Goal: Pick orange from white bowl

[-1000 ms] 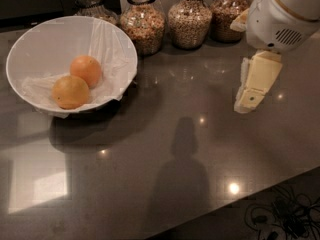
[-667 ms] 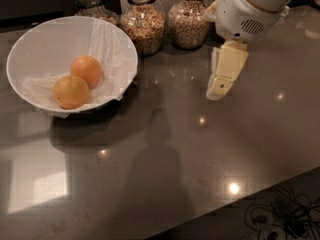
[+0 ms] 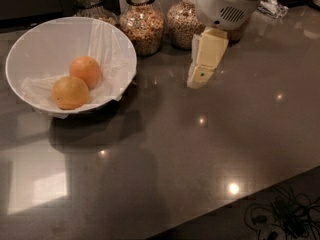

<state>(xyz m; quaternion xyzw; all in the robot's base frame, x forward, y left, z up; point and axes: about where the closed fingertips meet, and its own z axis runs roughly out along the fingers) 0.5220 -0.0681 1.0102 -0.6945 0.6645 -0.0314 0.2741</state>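
The white bowl (image 3: 30, 49), lined with crinkled white plastic, stands at the left of the dark counter. The reddish orange (image 3: 85, 71) lies in it, touching a paler yellow-orange fruit (image 3: 70, 92) just in front and to its left. My gripper (image 3: 199, 78) hangs from the white arm at the upper middle right, above the counter, well to the right of the bowl and clear of it. It holds nothing that I can see.
Several glass jars of grains (image 3: 142, 21) stand in a row behind the bowl and the gripper. The counter's front edge runs diagonally at the bottom right, with cables (image 3: 280, 216) on the floor below.
My arm and gripper have moved left across the counter, from the right side toward the middle, closer to the bowl. The bowl and both fruits have not moved.
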